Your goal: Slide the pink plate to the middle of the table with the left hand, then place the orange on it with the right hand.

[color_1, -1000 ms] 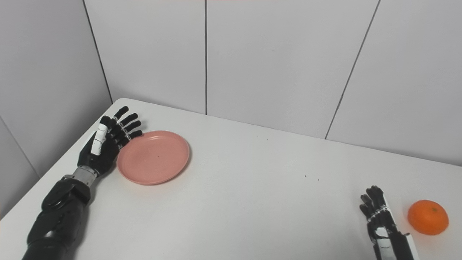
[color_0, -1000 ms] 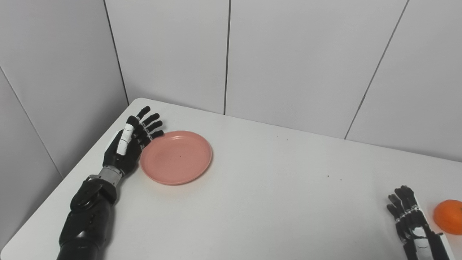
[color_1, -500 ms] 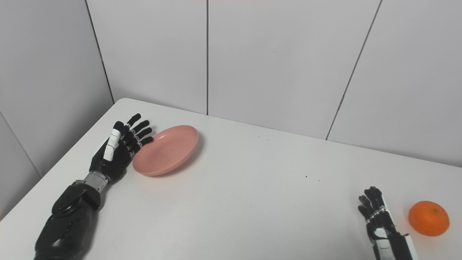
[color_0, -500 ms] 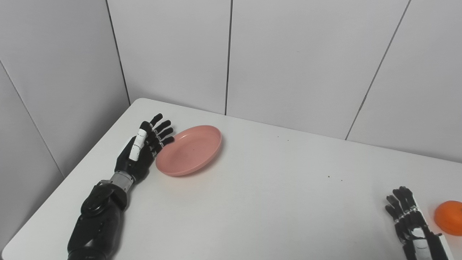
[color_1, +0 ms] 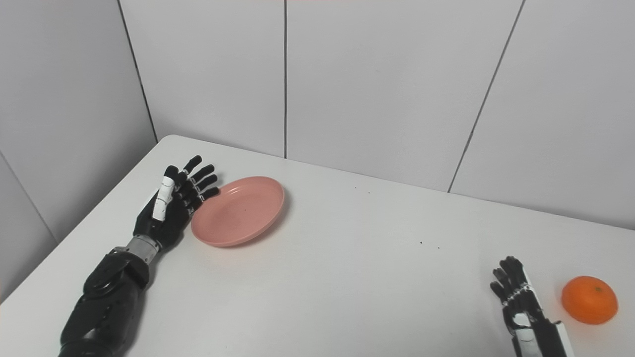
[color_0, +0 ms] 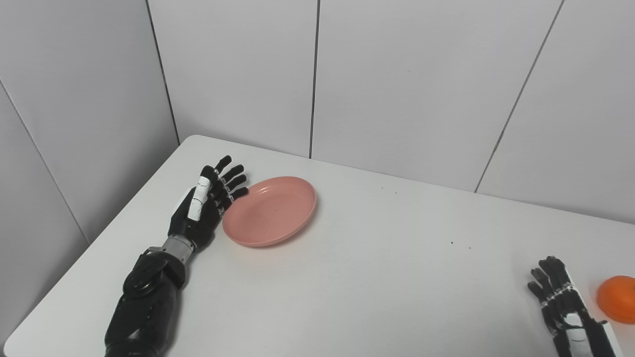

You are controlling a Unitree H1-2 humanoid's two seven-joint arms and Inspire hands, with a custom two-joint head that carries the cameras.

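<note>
The pink plate lies on the white table, left of the middle. My left hand is open, fingers straight, with its fingertips against the plate's left rim. The orange sits at the table's right front, cut off by the frame edge in the left eye view. My right hand is open and empty, resting just left of the orange and apart from it.
Grey panelled walls stand right behind the table's far edge and along its left side. A few small dark specks mark the tabletop.
My left hand has pushed the plate to the right across the table, with the plate briefly tipped. The right hand and the orange have stayed in place.
</note>
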